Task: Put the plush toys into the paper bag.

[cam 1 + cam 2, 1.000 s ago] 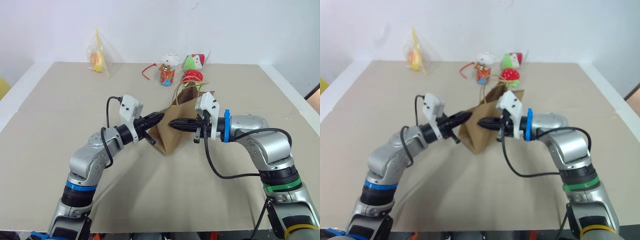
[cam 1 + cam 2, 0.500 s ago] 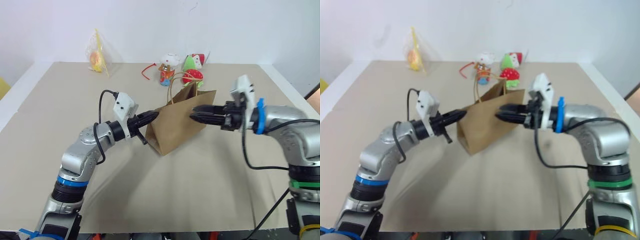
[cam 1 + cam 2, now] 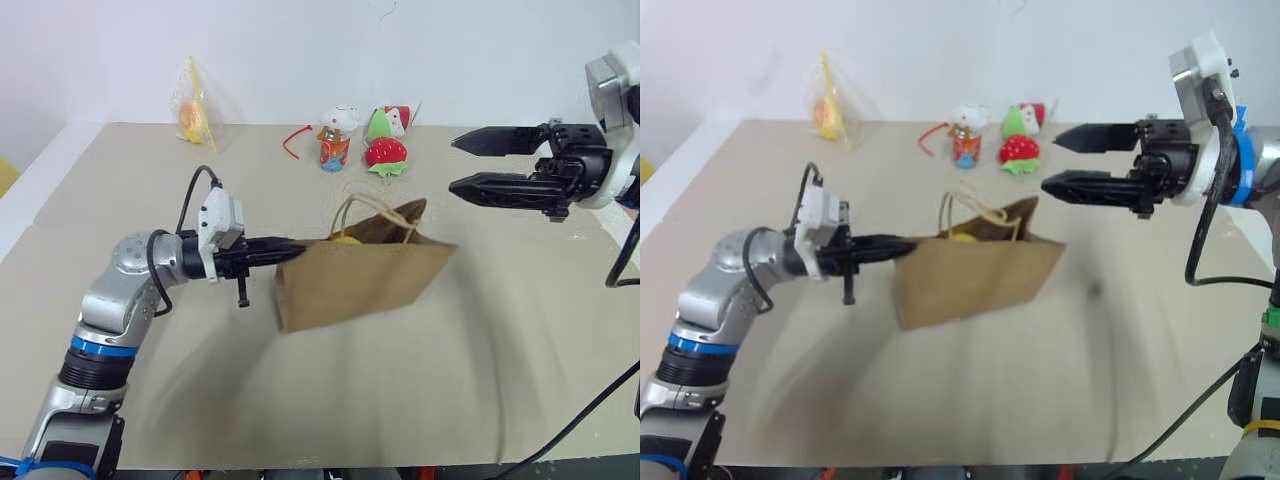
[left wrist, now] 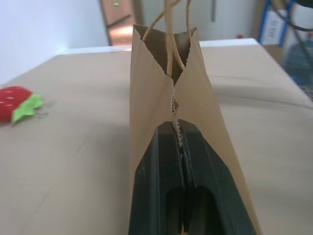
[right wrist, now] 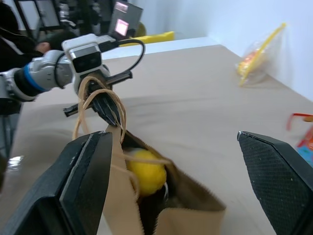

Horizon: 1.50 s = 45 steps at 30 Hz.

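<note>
A plush toy sits inside the brown paper bag point(image 3: 360, 280), the yellow half of the egg-shaped plush point(image 5: 145, 171) peeking out at its open mouth, with something dark beside it that cannot be made out. The bag hangs just above the beige table point(image 3: 120, 180), carried at one narrow end by the left claw point(image 3: 278, 250) — its two black fingers pressed together on the folded paper edge, a pinch seen plainly in the left wrist view, where the fingers point(image 4: 155, 186) close on the crease below the tan cord handles point(image 3: 372, 205).

The right claw point(image 3: 462, 165) hovers well apart from the bag, up and to the robot's right, its fingers spread wide and holding nothing.

A second ago both claws gripped the bag from either side as it stood on the table; half a second ago the right claw was parting at the bag's far edge. Since then it has let go, opened fully and pulled away upward and to the right, while the left claw has kept its pinch and the bag has swung to hang lengthwise from that one end.

At the table's far edge stand a red strawberry plush point(image 3: 385, 152), a small white-capped figure point(image 3: 336, 140) and a clear packet with an orange item point(image 3: 196, 112) — all untouched.
</note>
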Each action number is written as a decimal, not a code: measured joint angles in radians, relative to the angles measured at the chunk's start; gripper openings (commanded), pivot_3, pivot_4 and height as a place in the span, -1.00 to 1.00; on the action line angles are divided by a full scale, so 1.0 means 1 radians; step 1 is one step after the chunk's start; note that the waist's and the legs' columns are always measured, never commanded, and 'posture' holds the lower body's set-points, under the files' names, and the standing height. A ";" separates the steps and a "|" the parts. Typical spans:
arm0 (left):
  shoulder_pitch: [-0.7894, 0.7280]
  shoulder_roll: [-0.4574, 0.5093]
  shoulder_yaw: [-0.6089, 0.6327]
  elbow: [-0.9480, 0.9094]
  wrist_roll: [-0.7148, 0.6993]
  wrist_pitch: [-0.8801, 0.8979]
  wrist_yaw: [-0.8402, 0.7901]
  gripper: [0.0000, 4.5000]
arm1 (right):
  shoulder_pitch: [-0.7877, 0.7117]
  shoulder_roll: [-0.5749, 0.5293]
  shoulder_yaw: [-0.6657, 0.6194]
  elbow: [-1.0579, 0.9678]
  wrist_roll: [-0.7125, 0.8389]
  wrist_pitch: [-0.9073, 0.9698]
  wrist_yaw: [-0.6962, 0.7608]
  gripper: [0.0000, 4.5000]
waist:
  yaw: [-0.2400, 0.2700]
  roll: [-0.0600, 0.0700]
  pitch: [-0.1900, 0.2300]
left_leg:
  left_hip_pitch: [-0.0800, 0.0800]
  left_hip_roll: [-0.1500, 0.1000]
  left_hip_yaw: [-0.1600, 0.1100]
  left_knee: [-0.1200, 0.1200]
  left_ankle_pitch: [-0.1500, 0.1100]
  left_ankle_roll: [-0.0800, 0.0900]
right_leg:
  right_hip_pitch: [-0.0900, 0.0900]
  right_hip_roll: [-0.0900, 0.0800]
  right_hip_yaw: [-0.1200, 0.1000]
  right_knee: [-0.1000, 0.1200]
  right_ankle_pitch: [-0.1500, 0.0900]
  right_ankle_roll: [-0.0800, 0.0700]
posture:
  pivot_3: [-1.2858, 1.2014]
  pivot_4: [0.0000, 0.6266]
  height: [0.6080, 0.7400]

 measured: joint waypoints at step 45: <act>-0.077 0.105 0.120 -0.114 -0.186 0.164 0.010 0.82 | 0.166 -0.028 0.010 -0.131 0.023 -0.067 0.054 1.00 | 0.000 0.000 0.000 | 0.001 0.000 0.002 0.002 0.000 0.000 | 0.000 0.000 -0.001 0.000 0.001 0.002 | 0.03 -0.52 1.00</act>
